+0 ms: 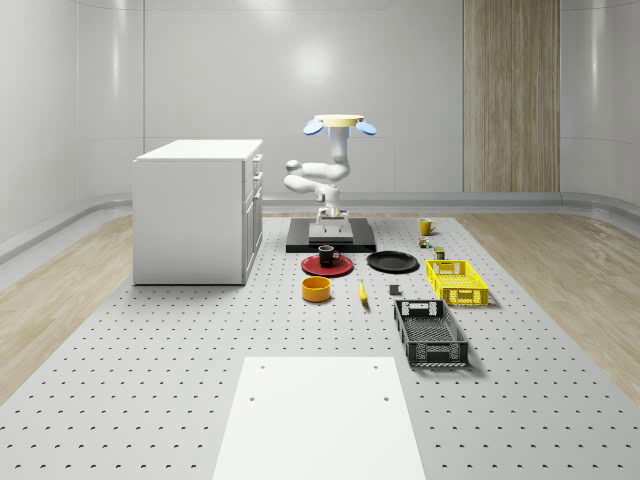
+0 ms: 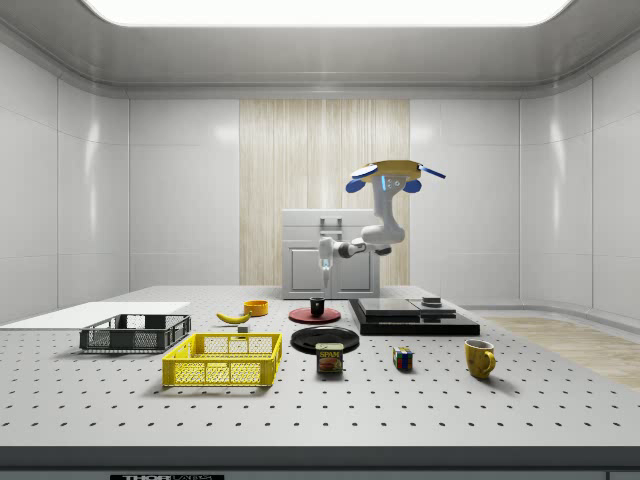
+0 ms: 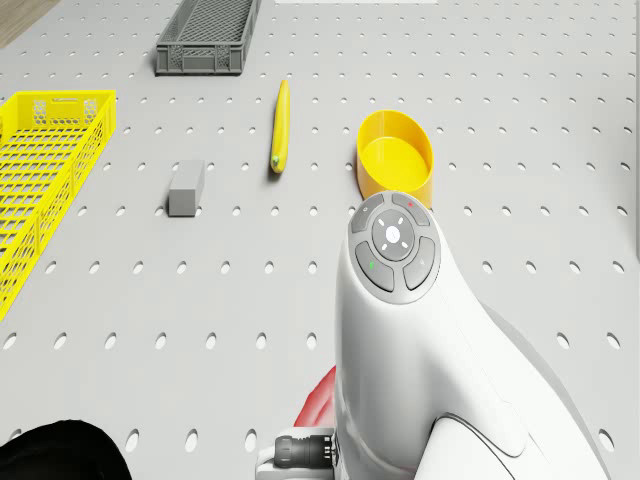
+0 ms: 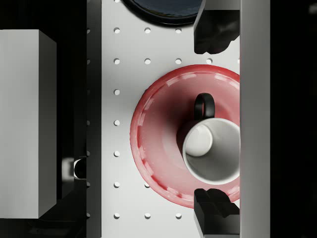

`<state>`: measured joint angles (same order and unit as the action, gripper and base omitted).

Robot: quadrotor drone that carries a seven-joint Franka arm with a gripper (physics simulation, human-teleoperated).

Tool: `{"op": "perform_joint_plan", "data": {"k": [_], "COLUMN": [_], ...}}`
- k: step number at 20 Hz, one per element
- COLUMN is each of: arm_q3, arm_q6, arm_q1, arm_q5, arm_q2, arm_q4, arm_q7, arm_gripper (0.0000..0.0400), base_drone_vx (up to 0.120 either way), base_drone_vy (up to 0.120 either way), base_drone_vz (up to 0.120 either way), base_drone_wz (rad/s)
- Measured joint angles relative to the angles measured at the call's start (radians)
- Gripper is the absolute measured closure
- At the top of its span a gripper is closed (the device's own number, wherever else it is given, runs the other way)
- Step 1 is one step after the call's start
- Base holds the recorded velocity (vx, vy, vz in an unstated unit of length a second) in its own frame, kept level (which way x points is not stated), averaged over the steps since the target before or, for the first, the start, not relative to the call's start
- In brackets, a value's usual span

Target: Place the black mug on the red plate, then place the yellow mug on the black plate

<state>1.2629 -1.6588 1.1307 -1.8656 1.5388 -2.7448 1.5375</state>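
Black mug (image 4: 212,151) upright on red plate (image 4: 158,144), handle toward black plate (image 4: 163,10); gripper (image 4: 213,121) above, jaws spread.

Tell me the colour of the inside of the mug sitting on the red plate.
White inside the black mug, seen best in the wrist view.
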Motion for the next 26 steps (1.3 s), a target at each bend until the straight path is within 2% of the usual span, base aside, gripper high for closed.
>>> {"op": "perform_joint_plan", "data": {"k": [26], "arm_q3": [0.001], "arm_q6": [-0.012], "arm_q1": [0.004], "arm_q5": [0.006], "arm_q2": [0.013], "arm_q4": [0.001], "arm_q7": [0.003], "arm_gripper": [0.0000], "base_drone_vx": [-0.120], "base_drone_vy": [0.120], "base_drone_vz": [0.000], "base_drone_wz": [0.000]}}
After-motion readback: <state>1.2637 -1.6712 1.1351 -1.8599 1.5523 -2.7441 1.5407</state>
